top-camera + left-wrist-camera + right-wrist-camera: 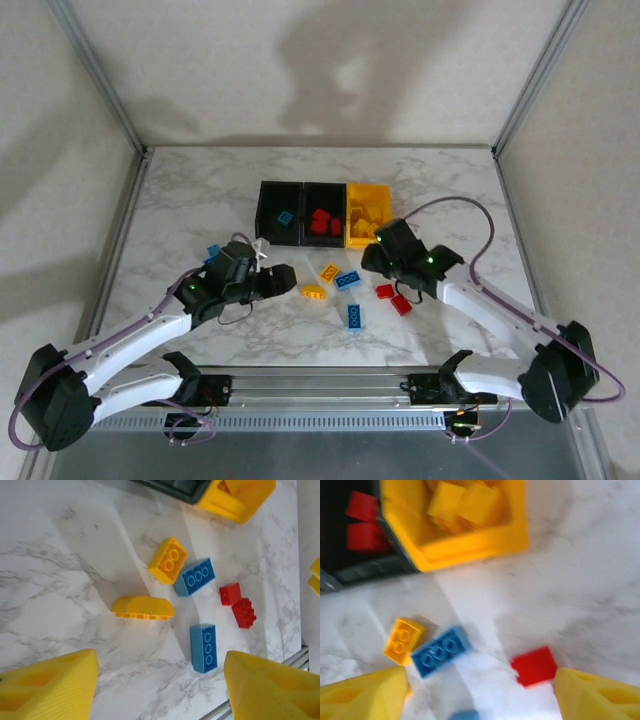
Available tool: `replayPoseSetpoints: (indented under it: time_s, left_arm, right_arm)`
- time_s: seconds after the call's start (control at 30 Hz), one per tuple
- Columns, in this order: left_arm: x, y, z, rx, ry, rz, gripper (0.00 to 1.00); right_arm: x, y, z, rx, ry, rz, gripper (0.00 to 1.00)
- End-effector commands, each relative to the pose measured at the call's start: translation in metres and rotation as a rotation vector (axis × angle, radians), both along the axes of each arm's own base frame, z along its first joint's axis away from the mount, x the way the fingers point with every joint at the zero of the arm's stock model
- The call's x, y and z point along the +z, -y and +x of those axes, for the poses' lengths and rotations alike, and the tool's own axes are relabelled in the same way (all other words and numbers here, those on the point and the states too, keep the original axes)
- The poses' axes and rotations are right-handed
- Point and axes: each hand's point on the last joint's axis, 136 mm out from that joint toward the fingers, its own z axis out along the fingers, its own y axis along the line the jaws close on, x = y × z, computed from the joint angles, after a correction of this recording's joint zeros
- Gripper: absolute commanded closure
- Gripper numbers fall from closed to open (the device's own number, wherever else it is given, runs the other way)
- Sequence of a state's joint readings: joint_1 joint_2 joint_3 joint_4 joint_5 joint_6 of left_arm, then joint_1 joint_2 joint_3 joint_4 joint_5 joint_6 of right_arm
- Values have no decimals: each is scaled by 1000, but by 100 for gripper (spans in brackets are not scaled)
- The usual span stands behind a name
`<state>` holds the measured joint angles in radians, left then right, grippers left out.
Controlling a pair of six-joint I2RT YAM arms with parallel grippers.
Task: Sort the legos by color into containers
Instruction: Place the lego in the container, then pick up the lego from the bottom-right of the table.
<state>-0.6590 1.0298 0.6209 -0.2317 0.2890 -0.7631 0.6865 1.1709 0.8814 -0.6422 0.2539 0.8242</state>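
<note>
Three containers stand in a row: a black bin (280,210) with a blue brick, a black bin (322,215) with red bricks, and a yellow bin (368,212) with yellow bricks. Loose legos lie in front: a yellow brick (168,560), a blue brick (195,576), a yellow wedge (142,607), a blue brick (204,647) and two red bricks (230,594) (244,613). My left gripper (160,690) hovers open left of this group, nothing between its fingers. My right gripper (480,700) is open just in front of the yellow bin (470,545), above a red brick (534,666) and a blue brick (440,651).
Another blue brick (212,252) lies beside the left arm's wrist. Metal frame posts stand at the table's back corners. A rail (320,385) runs along the near edge between the arm bases.
</note>
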Motion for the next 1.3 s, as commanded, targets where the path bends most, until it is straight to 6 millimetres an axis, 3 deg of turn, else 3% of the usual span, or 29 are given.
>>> replayPoseSetpoints:
  time_s: [0.0, 0.23, 0.53, 0.9, 1.27]
  left_arm:
    - [14, 19, 2, -45, 40, -30, 33]
    - [8, 33, 0, -69, 35, -19, 32]
    - [0, 29, -1, -49, 21, 1, 33]
    - [-5, 29, 0, -40, 13, 13, 33]
    - [-9, 24, 0, -26, 12, 22, 33]
  right_arm:
    - [-19, 34, -26, -115, -70, -40, 17]
    - [-59, 56, -57, -209, -170, -19, 13]
    - [-91, 57, -60, -228, -214, 9, 14]
    - [-106, 54, -58, -230, -242, 18, 15]
    - [-123, 64, -60, -273, -281, -16, 18]
